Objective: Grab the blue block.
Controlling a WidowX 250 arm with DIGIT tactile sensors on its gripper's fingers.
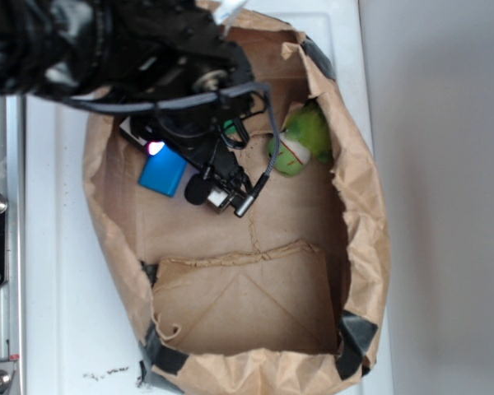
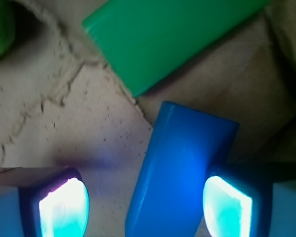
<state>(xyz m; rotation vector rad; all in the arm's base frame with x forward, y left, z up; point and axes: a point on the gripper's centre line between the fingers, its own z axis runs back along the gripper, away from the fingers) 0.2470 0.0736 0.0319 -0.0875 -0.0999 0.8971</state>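
The blue block (image 1: 163, 174) lies flat on the brown paper floor of the bag, partly under the black arm. In the wrist view the blue block (image 2: 180, 173) sits between my two glowing pads, close against the right pad (image 2: 226, 207), with a wide gap of bare paper to the left pad (image 2: 64, 210). My gripper (image 2: 145, 210) is open around the block, low over the paper. In the exterior view the gripper (image 1: 158, 152) is mostly hidden by the arm.
A green rectangular block (image 2: 163, 37) lies just beyond the blue one. A green round toy (image 1: 300, 141) rests by the bag's right wall. The crumpled paper bag walls (image 1: 358, 206) ring the space. A folded paper flap (image 1: 243, 300) covers the near floor.
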